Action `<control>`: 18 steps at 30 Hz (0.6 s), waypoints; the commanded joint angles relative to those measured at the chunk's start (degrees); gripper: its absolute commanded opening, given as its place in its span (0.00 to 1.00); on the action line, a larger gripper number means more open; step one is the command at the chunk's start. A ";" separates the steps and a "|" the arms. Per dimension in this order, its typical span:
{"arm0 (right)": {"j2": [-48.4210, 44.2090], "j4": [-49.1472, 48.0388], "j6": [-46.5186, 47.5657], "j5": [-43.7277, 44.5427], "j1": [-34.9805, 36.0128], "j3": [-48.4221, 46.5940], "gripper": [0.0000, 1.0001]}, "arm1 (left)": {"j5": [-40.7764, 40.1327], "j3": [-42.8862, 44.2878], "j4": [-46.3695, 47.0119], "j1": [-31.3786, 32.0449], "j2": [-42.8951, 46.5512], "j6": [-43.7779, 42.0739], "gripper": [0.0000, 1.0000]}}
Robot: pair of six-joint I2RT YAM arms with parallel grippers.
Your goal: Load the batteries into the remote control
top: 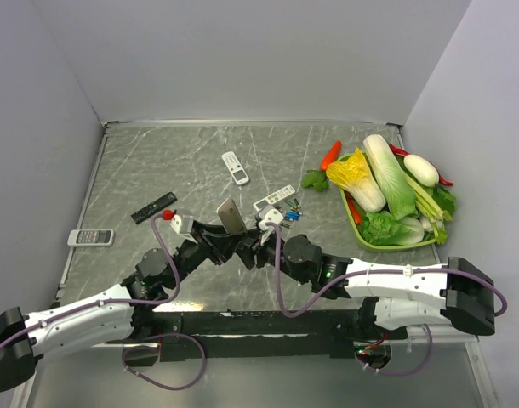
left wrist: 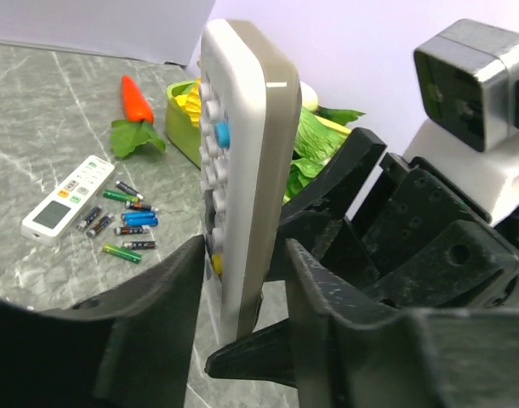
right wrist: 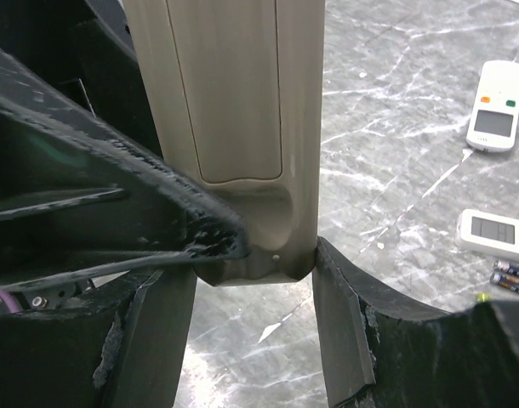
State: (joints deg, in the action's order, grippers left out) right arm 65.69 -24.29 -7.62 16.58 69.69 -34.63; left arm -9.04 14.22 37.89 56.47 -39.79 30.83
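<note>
Top external view: a grey marbled bench point(top: 157, 161) fills the scene, and my two arms reach in from the near edge to meet at its near middle. At far right sits a green tray point(top: 387, 246) heaped with cabbages and other vegetables point(top: 389, 174).

Between the arms, the remote control point(top: 231, 216) is held up off the bench, standing on end and tilted. The right pincer point(right wrist: 255, 272) clamps its lower end, one finger pressed to each narrow side, with the plain beige back facing that wrist camera. The left pincer point(left wrist: 242, 255) straddles the same remote from a narrow side. Its fingers sit close on either side, but I cannot tell whether they press it.

Four other remotes lie on the bench:
- a white one point(top: 236, 167) towards the far middle
- a white one point(top: 274, 198) just left of the tray
- a black one point(top: 153, 207) at the left
- a pale grey one point(top: 91, 237) nearer the left edge

The batteries point(left wrist: 128, 221), green, blue and dark, lie scattered on the bench just beside the white remote by the tray.
</note>
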 commanded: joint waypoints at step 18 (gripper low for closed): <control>-1.26 -2.34 -3.30 1.62 2.82 -3.25 0.30 | -3.62 -2.97 4.58 1.36 0.57 -0.51 0.01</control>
State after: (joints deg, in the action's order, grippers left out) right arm 67.09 -22.22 -11.05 22.55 72.07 -35.68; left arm -12.36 11.70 44.42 57.43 -42.72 30.65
